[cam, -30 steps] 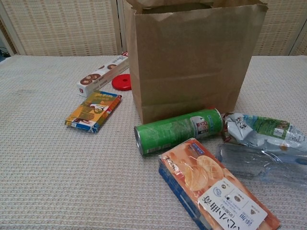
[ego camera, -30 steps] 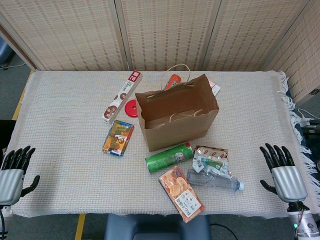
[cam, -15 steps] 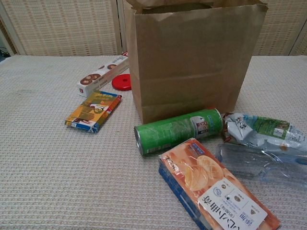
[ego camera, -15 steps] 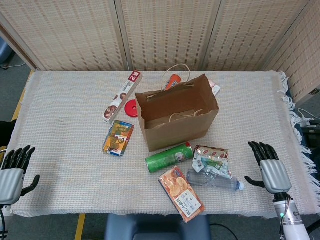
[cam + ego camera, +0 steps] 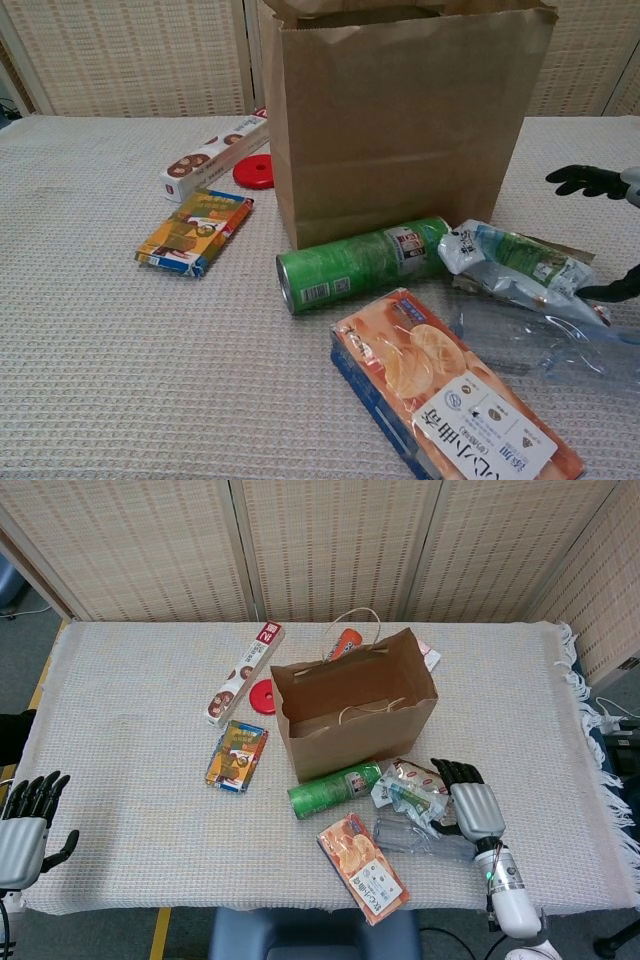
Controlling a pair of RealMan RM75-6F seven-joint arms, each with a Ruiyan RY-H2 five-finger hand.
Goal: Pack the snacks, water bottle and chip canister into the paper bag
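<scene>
From above, the paper bag (image 5: pixel 355 715) stood open mid-table on a woven cloth (image 5: pixel 130 700) before wicker screens (image 5: pixel 330 545). At its front lay the green chip canister (image 5: pixel 335 790), a crumpled snack pouch (image 5: pixel 412 795), the water bottle (image 5: pixel 425 838) and an orange box (image 5: pixel 362 867). The right hand (image 5: pixel 472 802), fingers spread, moved above the table beside the pouch; the left hand (image 5: pixel 25 820) was spread at the near corner.

Chest-high, the canister (image 5: pixel 360 265) lay against the bag (image 5: pixel 400 120); its labels were unreadable. A red lid (image 5: pixel 254 171) sat behind.
</scene>
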